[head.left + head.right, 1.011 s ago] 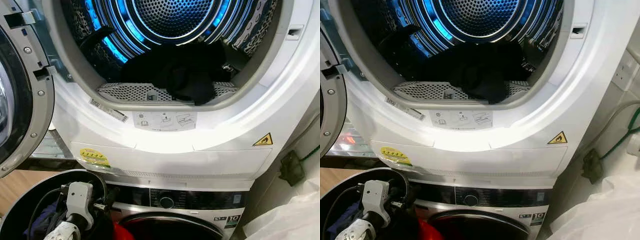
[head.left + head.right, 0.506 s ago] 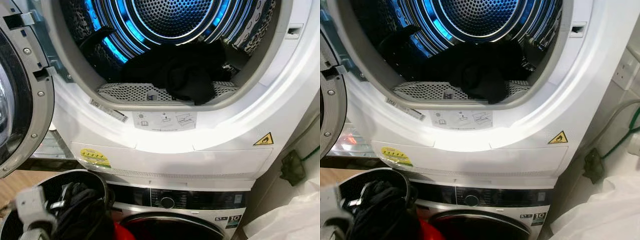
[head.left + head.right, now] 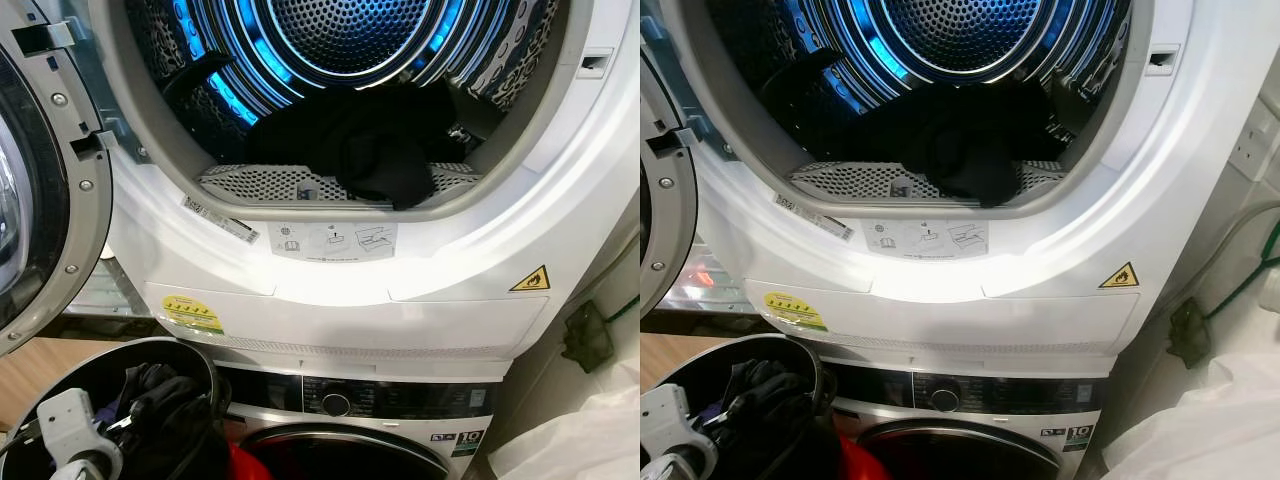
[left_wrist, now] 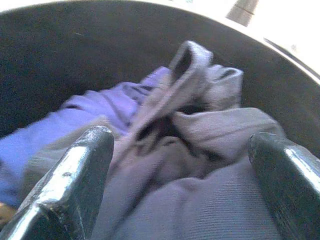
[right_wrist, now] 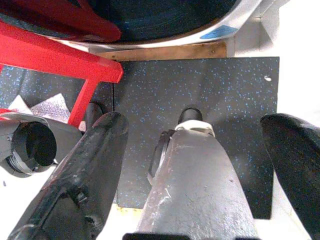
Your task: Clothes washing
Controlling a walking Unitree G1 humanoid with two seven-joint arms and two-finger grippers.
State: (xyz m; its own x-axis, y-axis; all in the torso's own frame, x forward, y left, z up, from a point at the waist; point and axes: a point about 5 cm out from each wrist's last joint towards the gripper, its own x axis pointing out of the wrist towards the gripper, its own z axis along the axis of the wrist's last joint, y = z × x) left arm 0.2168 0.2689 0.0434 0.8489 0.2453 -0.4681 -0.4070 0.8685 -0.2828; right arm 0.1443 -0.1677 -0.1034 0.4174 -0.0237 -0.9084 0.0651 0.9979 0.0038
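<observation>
Reaching into the basket (image 3: 60,375), our left gripper (image 4: 182,200) spreads open over bunched dark clothes (image 4: 200,150), no clear long axis; right gripper (image 5: 200,165) open.

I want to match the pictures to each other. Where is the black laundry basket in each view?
Left eye view: black basket, lower left corner, below the open door.
Right eye view: lower left corner again.
Left wrist view: its dark inner wall behind the clothes.
Right wrist view: not in it.
Shared landmark: yellow warning sticker.
</observation>
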